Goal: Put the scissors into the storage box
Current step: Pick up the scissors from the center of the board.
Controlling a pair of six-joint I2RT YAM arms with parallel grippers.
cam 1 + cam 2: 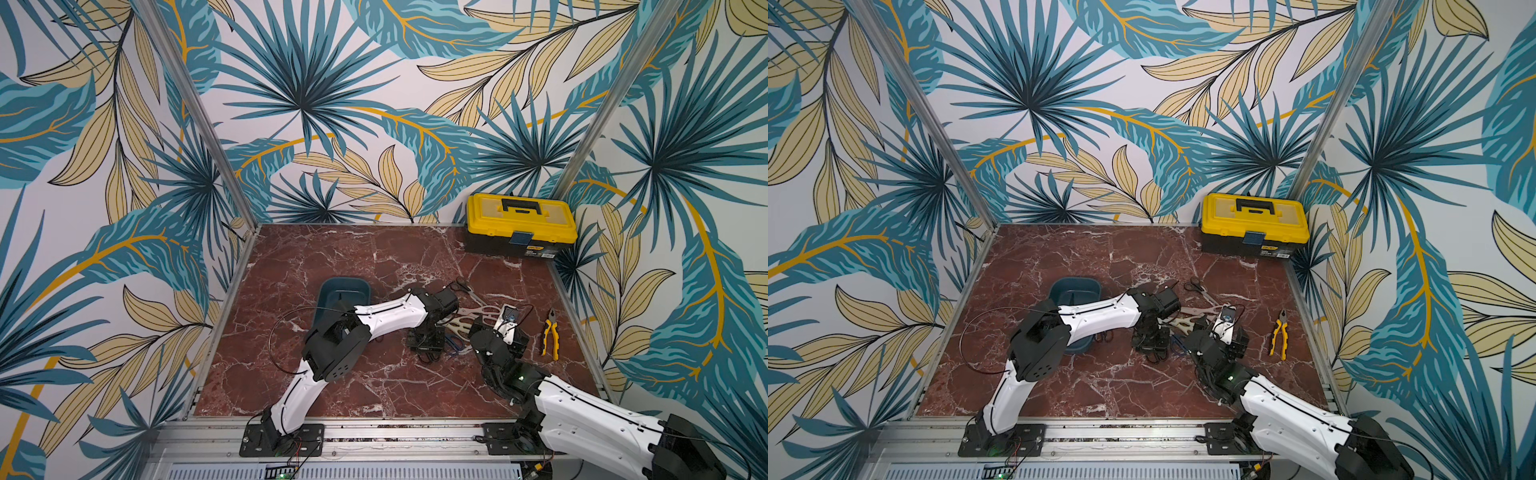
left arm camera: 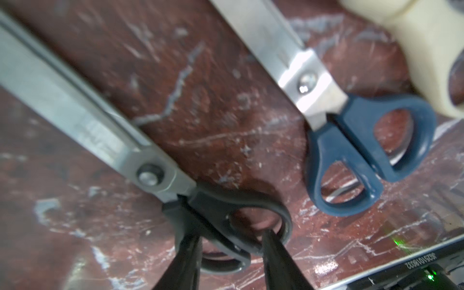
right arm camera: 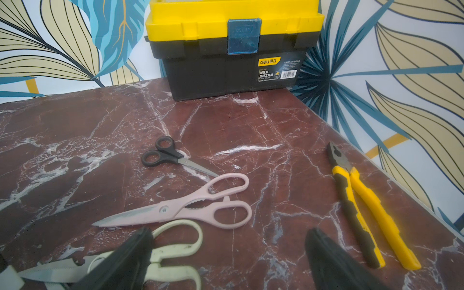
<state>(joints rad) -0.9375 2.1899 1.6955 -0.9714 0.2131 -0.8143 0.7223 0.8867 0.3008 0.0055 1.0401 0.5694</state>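
Observation:
The teal storage box stands left of centre, partly under my left forearm. My left gripper points down at a large pair of black-handled scissors lying on the marble. Its jaws straddle the handle, one finger inside a finger ring, and they still stand apart. Blue-handled scissors lie beside it. My right gripper hangs wide open and holds nothing, one finger over cream-handled scissors. Pale pink scissors and small black-handled scissors lie just beyond.
A yellow-and-black toolbox sits shut in the back right corner. Yellow-and-black pliers lie right of the scissors pile, near the right wall. Both wrists crowd close together over the pile in both top views.

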